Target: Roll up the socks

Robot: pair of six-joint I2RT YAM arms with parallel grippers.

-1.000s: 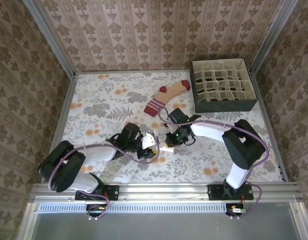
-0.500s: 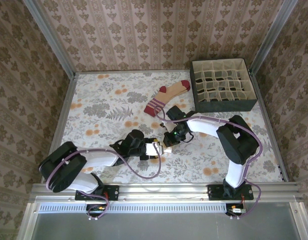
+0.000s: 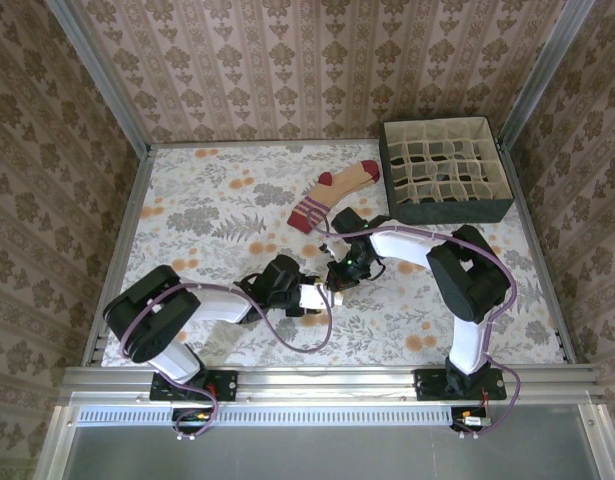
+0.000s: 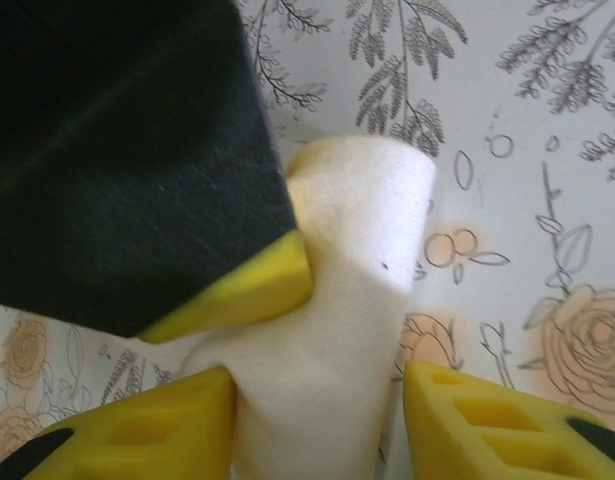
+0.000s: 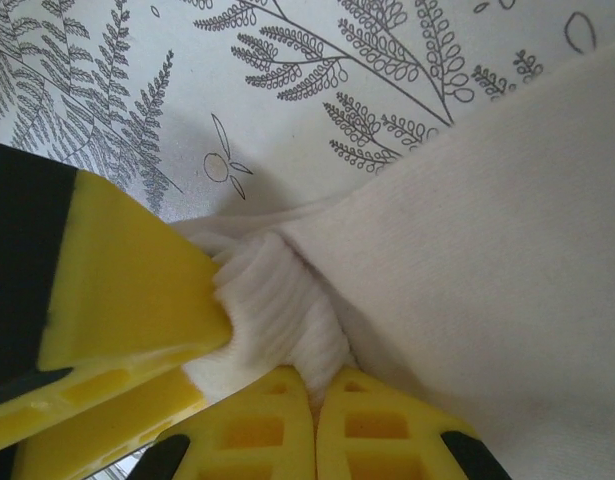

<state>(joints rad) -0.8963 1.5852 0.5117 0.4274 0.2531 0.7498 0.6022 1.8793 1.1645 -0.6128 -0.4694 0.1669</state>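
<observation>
The cream-white sock (image 4: 337,340) lies bunched on the flowered table between both grippers, a small white patch (image 3: 316,294) in the top view. My left gripper (image 4: 317,430) straddles it: its left finger (image 4: 157,420) touches the fabric, while a thin gap separates its right finger (image 4: 487,420) from it. My right gripper (image 5: 315,410) is shut on the sock's ribbed edge (image 5: 287,310), with the left gripper's finger (image 5: 117,290) pressed alongside. The tan sock with maroon toe and striped cuff (image 3: 332,193) lies flat farther back, apart from both arms.
A dark box with cream dividers (image 3: 445,170) stands at the back right corner. Patterned walls close in the table on three sides. The two arms meet nose to nose at the table's middle (image 3: 325,288).
The left gripper has slid right up against the right gripper, and its jaws have narrowed around the cream sock. The right gripper has barely moved, staying shut.
</observation>
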